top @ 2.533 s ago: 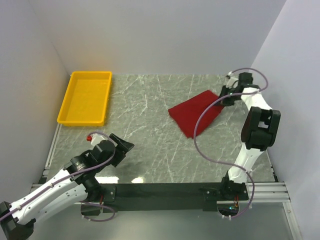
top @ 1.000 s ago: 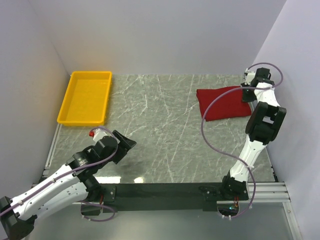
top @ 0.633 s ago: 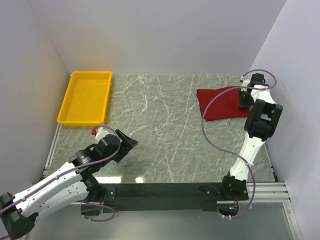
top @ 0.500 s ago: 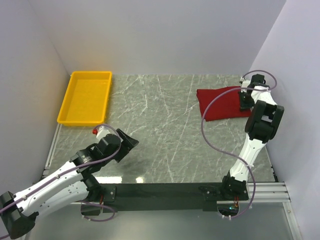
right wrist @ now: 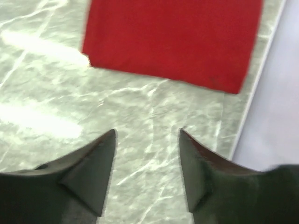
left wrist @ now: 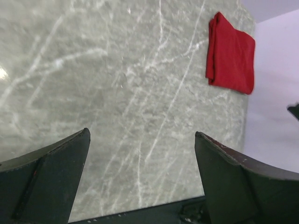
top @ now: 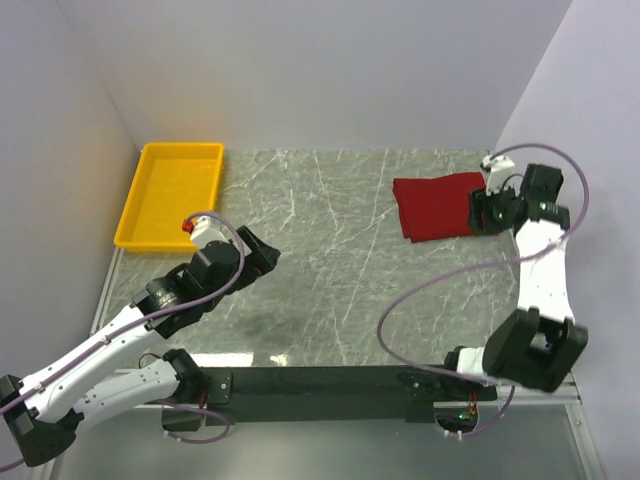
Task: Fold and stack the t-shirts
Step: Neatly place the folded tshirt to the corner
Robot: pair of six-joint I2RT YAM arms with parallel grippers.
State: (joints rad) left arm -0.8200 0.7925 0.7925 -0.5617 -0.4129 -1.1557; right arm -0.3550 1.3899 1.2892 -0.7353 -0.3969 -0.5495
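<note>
The dark red t-shirt (top: 436, 205) lies folded into a small rectangle at the far right of the marble table, close to the right wall. It also shows in the left wrist view, where the t-shirt (left wrist: 231, 58) is far off at top right. In the right wrist view the t-shirt (right wrist: 173, 39) fills the top. My right gripper (top: 479, 212) hovers at the shirt's right edge. Its jaws stand open over bare marble, and the right gripper (right wrist: 147, 131) holds nothing. My left gripper (top: 266, 255) hangs open above the table's left-middle. The left gripper (left wrist: 141, 133) is empty.
A yellow tray (top: 172, 195) sits at the far left corner. The right wall (right wrist: 275, 102) runs close beside the shirt. The black rail (top: 330, 382) with the arm bases spans the near edge.
My right gripper has opened and let go of the shirt, lifting back toward the right. My left arm has risen and reached further over the table, its jaws wider.
</note>
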